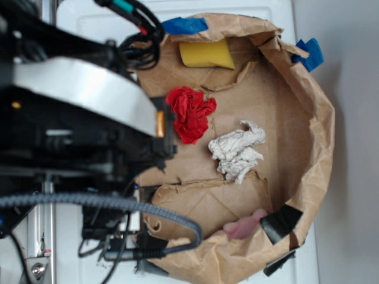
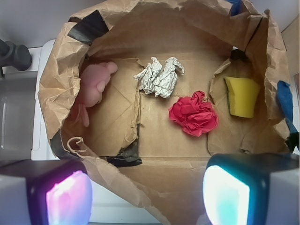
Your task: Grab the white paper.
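Observation:
The white paper [image 1: 238, 151] [image 2: 159, 76] is a crumpled off-white wad lying on the floor of a brown paper bag nest [image 1: 308, 118] [image 2: 154, 136]. Next to it lies a crumpled red wad [image 1: 190, 113] [image 2: 193, 114]. My gripper [image 2: 147, 197] is open, its two lit pads wide apart at the bottom of the wrist view, above the bag's near rim with nothing between them. It hangs well back from the white paper. In the exterior view the black arm [image 1: 77, 118] fills the left side and the fingers are hidden.
A yellow sponge-like block [image 1: 205, 54] [image 2: 242, 96] leans at one end of the bag. A pink soft toy [image 1: 245, 227] [image 2: 96, 84] lies at the other end. Black tape [image 1: 281, 222] and blue tape [image 1: 185, 25] patch the raised rim.

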Controlling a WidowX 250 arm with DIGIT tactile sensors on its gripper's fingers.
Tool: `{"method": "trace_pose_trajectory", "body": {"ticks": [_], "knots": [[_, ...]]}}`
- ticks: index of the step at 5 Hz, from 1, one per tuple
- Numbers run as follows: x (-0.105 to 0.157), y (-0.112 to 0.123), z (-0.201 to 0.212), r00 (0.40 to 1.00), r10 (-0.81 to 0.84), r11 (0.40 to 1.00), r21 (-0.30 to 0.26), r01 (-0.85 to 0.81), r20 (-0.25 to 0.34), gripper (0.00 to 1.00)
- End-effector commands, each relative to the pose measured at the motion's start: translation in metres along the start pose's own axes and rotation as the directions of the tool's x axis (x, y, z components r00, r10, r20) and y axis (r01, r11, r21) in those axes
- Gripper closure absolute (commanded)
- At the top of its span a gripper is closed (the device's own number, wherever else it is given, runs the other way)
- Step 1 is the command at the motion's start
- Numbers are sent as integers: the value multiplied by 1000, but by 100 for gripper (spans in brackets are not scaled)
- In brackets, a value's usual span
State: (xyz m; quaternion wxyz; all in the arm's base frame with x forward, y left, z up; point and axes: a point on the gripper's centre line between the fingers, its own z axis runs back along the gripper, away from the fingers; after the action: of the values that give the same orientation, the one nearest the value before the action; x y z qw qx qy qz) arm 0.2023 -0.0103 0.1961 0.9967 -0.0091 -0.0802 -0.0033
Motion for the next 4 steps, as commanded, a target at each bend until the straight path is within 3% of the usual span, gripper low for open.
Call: {"method": "trace_pose_trajectory", "body": {"ticks": [1,2,4], "knots": [[24,0,-36,996,29,999,32,-31,80,0],[47,1,-73,995,46,997,64,-52,92,0],[73,5,-113,994,-36,997,68,29,103,0]]}}
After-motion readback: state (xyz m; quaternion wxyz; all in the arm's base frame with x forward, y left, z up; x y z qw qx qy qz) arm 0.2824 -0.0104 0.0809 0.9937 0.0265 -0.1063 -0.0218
